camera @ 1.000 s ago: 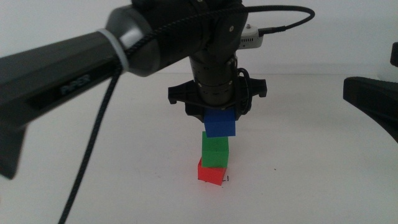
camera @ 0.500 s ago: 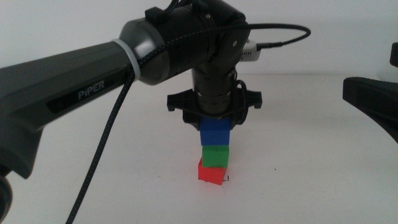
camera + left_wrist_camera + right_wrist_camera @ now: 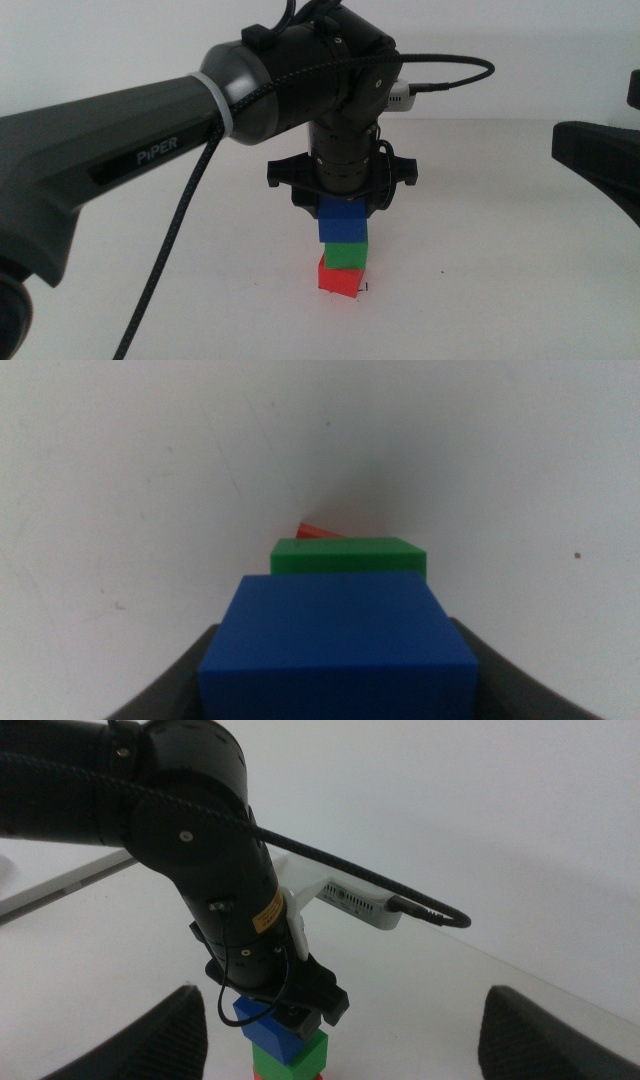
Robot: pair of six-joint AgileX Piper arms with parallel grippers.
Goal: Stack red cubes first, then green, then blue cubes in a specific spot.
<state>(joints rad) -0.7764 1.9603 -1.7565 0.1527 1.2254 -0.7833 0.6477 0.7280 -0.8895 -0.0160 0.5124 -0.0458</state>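
Middle view: the left hand (image 3: 342,205) is pinching the blue cube (image 3: 343,222) directly beneath itself — resting on the green cube (image 3: 346,254), which is sitting on the red cube (image 3: 338,279) on the tabletop (image 3: 500,280). Left wrist view: the blue cube (image 3: 338,642) is sitting between its jaws. Right wrist view: the right hand (image 3: 345,1065) is waiting well off to the side, spread.

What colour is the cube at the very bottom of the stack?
Red: the red cube sits under the green cube; clearest in the middle view.
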